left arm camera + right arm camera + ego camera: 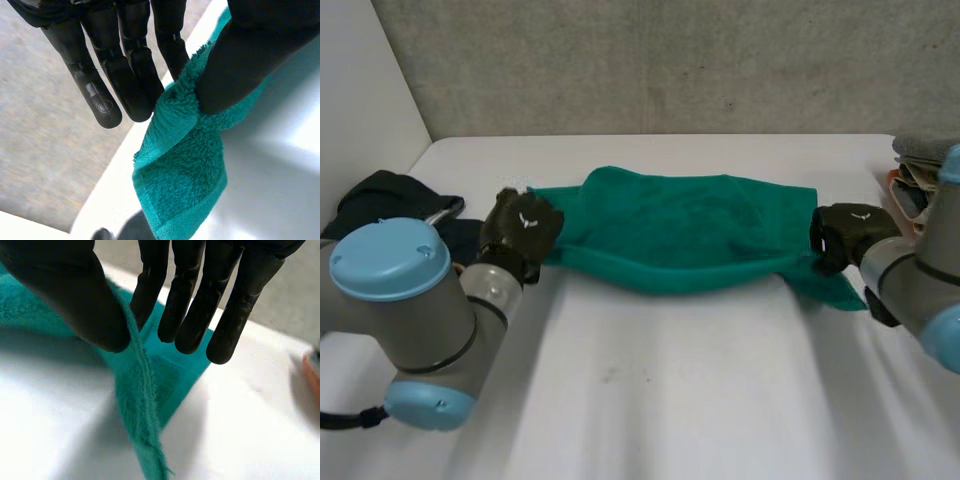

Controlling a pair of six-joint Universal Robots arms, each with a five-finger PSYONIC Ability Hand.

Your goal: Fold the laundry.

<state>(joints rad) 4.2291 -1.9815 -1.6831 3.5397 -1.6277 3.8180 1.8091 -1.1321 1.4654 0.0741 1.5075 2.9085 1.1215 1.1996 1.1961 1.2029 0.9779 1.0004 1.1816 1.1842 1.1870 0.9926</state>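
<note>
Your left robot hand (135, 85) has its thumb pressed against near-straight fingers, pinching one end corner of the teal terry towel (180, 175). A short flap of that corner hangs below the pinch. Your right robot hand (242, 300) is set the same way: thumb and fingers nip the hemmed edge at the opposite end, with the loose corner trailing down to the white worktop (650, 400).

The towel spans from one robot hand to the other, its long axis running left to right across the worktop. Each robot hand is at its own end and neither is nearer the middle. The near edge sags in a shallow curve. Whether the middle rests on the worktop or hangs just clear of it cannot be settled from the head view; resting appears likelier.

Any fold now turns on that left-to-right axis and on even tension at both pinches.

A dark crumpled garment (380, 195) lies just beside the left robot hand, and a stack of folded cloths (918, 165) sits close by the right. Either could be snagged by an outward swing.
</note>
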